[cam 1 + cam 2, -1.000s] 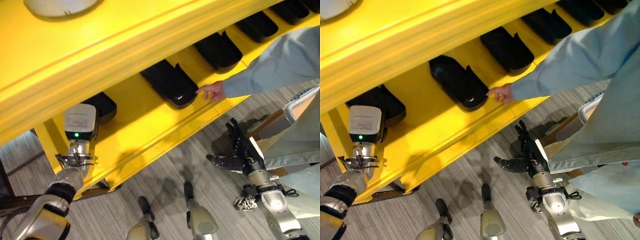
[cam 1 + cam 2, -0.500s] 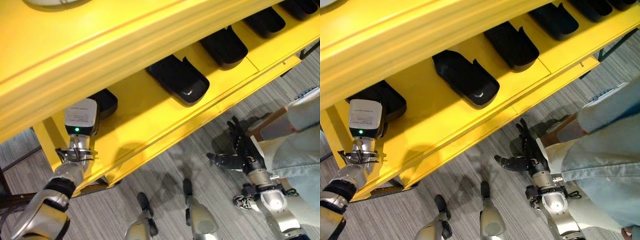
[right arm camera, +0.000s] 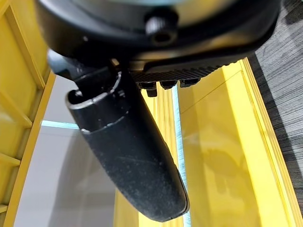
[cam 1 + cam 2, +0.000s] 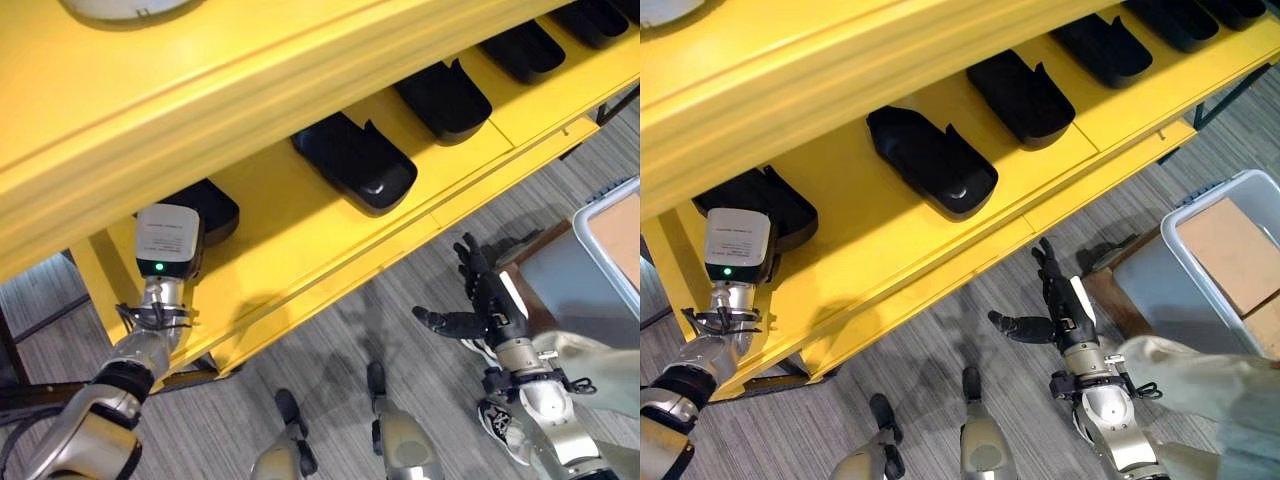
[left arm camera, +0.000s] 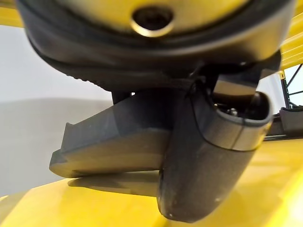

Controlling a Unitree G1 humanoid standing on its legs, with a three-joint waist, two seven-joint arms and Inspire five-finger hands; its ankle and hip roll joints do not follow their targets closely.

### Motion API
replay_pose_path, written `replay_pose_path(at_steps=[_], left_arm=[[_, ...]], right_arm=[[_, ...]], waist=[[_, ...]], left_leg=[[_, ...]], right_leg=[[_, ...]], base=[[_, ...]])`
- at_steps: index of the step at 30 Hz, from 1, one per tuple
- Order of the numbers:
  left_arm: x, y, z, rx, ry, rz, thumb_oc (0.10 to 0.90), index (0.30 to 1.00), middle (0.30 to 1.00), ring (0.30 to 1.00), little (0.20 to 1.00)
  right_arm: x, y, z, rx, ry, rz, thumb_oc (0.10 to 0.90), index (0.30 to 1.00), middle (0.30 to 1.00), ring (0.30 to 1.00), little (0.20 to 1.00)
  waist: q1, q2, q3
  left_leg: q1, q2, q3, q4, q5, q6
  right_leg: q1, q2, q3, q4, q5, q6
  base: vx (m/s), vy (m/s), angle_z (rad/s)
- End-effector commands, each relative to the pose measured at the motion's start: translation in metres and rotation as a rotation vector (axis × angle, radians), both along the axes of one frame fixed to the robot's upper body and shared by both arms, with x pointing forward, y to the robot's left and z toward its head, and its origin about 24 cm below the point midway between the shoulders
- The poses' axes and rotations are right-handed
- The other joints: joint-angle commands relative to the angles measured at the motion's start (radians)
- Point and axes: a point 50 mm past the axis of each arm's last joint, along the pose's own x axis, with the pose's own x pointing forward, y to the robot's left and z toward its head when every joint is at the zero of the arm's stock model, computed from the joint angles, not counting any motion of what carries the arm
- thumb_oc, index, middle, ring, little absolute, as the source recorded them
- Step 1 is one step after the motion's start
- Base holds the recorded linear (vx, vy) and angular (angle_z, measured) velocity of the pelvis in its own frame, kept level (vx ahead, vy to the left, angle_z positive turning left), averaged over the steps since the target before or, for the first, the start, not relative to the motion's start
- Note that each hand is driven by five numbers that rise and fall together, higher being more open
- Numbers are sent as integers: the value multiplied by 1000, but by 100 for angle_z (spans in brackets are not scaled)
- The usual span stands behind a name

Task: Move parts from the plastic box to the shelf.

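Observation:
Several black parts lie in a row on the yellow shelf (image 4: 300,250): one in the middle (image 4: 355,165), others further right (image 4: 443,100). My left arm reaches in to the leftmost part (image 4: 207,205). Close up, my left hand's (image 5: 203,161) thumb lies against that dark part (image 5: 113,146), which rests on the shelf; its fingers are hidden. My right hand (image 4: 490,305) hangs open over the floor below the shelf's front edge and holds nothing. The grey plastic box (image 4: 565,290) stands at the right, with brown cardboard (image 4: 1230,250) inside.
A person's light trouser leg comes in at the lower right, close behind my right arm. An upper yellow shelf board (image 4: 200,110) overhangs the row of parts. Striped grey floor (image 4: 330,340) lies between shelf and box.
The person's arm and hand, which reached to the middle part on the shelf, have drawn back to the lower right, uncovering the box. Both my hands have stayed about where they were.

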Motion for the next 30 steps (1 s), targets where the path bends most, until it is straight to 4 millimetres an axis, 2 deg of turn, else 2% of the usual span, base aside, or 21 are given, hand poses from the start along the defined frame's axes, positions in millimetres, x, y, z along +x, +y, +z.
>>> replay_pose_path(at_steps=[1, 11, 12, 14, 17, 30], left_arm=[[-23, -4, -59, -93, 298, 3, 400, 300, 300, 300, 300], [-25, -10, -68, -72, 351, -10, 400, 300, 300, 300, 300], [-25, -10, -69, -77, 367, -8, 453, 374, 374, 374, 374], [-26, -11, -73, -79, 392, -8, 676, 687, 687, 687, 687], [-27, -13, -76, -82, 413, -14, 900, 1000, 1000, 1000, 1000], [-37, -25, -99, -83, 555, -36, 900, 1000, 1000, 1000, 1000]], right_arm=[[7, 5, 44, 8, -260, 22, 900, 1000, 1000, 1000, 1000], [8, 8, 42, 7, -257, 19, 900, 1000, 1000, 1000, 1000], [8, 8, 42, 7, -257, 19, 900, 1000, 1000, 1000, 1000], [8, 8, 42, 4, -258, 19, 900, 1000, 1000, 1000, 1000], [8, 7, 42, 2, -259, 19, 900, 1000, 1000, 1000, 1000], [7, 10, 42, -1, -252, 27, 900, 1000, 1000, 1000, 1000]], waist=[[21, -33, -37], [22, -34, -35], [22, -34, -35], [21, -34, -35], [20, -33, -36], [17, -33, -45]], left_leg=[[-60, 22, 66, 210, -189, 19], [-56, 22, 66, 203, -188, 18], [-55, 22, 66, 203, -188, 18], [-54, 23, 67, 203, -188, 18], [-52, 24, 69, 203, -190, 18], [-42, 22, 70, 203, -197, 22]], right_leg=[[-54, 10, 1, 128, -142, 30], [-51, 13, 0, 123, -141, 30], [-51, 13, 1, 123, -141, 31], [-51, 12, 0, 123, -141, 31], [-50, 12, 0, 123, -141, 32], [-44, 10, -3, 123, -144, 33]], base=[[0, 0, 0], [0, 0, 0], [0, 0, 0], [0, 0, 0], [0, 0, 0], [0, 0, 0]])
